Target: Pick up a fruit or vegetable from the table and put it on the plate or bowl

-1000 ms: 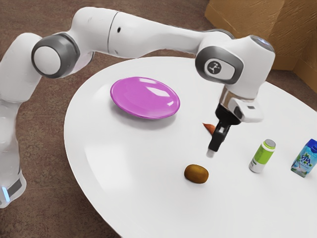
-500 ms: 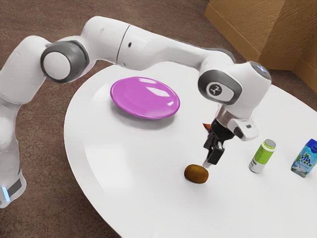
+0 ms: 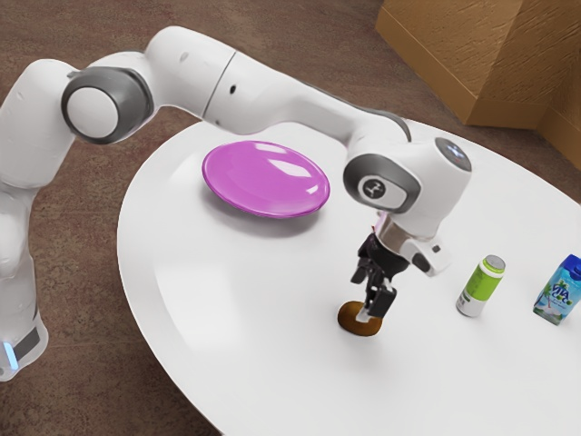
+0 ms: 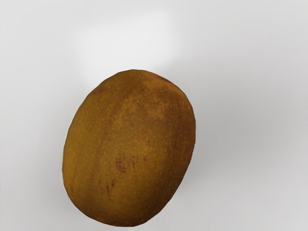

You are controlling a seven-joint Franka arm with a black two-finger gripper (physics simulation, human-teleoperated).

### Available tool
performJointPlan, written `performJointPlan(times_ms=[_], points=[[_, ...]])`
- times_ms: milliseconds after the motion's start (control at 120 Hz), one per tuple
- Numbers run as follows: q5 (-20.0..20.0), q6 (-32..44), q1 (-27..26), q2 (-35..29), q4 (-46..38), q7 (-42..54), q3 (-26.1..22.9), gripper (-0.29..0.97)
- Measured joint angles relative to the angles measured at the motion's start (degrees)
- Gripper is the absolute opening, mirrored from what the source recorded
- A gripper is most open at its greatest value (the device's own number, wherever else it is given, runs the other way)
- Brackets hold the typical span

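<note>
Brown carpet surrounds the round white table (image 3: 227, 300), with tan cardboard boxes (image 3: 454, 45) behind it; on the tabletop the brown oval kiwi fruit (image 3: 349, 322) lies toward the near edge, well apart from the glossy purple plate (image 3: 263, 177). Over the last second the black two-finger gripper (image 3: 370, 313) has swung from a spot beside and above the kiwi toward the exterior view's left and dropped; its tips now sit at the fruit's top. The fingers look apart, straddling the kiwi rather than clamped on it. The kiwi has not shifted on the table. In the wrist view the kiwi fruit (image 4: 130, 149) lies directly under the hand, so the approach looks well centred. That puts the task at the grasp itself, in my judgement: closing, lifting and carrying to the plate are all left to do. The green-and-white bottle (image 3: 480, 286) and blue-and-white carton (image 3: 559, 291) stand clear of the path.
</note>
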Motion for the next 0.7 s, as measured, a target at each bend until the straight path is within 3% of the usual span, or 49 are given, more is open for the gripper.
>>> performJointPlan(times_ms=[317,700], points=[[-0.93,0.99,0.00,-1.92,-1.85,-1.52,2.69,0.68],[-1.00,3.15,-0.01,-0.40,-1.78,8.25,2.78,0.68]])
